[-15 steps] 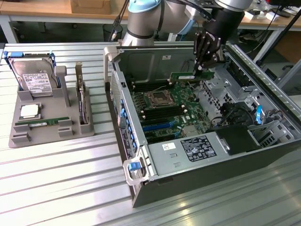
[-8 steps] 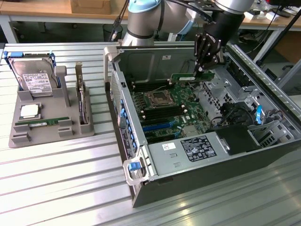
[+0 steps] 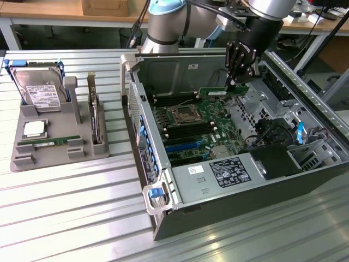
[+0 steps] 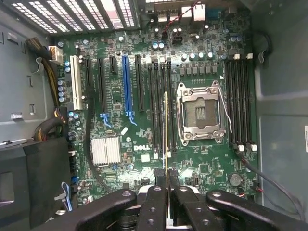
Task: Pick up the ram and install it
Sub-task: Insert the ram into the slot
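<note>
Bright, even light falls from overhead. The ribbed counter (image 3: 71, 218) throws back pale streaks of glare. The computer case (image 3: 174, 68) holds soft shadow along its inner walls. From the wrist, the motherboard (image 4: 197, 156) is evenly lit, while the gripper (image 4: 166, 183), clamped on the ram (image 4: 166, 125), sits dark, the ram's edge glinting yellow.

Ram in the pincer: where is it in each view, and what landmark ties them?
Exterior view: the ram hangs under the pincer, behind the CPU socket, toward the exterior view's right.
Wrist view: the ram is edge-on, a thin line from the pincer over the black slots.
Shared landmark: the CPU socket.
</note>
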Controlling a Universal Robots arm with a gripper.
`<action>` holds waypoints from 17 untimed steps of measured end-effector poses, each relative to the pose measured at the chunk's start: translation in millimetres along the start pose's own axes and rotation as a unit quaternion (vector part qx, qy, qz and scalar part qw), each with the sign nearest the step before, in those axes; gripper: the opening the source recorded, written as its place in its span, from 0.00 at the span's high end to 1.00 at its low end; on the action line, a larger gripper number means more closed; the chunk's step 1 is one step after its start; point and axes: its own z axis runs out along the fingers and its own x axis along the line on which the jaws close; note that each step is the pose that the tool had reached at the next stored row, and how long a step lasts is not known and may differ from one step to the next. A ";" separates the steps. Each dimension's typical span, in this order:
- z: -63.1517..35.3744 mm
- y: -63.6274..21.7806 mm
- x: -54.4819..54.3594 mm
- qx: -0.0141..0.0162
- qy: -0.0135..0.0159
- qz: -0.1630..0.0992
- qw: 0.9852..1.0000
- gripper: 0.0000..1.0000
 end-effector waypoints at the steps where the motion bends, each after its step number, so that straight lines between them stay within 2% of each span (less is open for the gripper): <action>1: 0.4 -0.2 0.0 0.000 0.000 0.000 1.000 0.87; 17: 17.9 -6.5 -0.7 0.000 0.000 0.000 1.000 0.87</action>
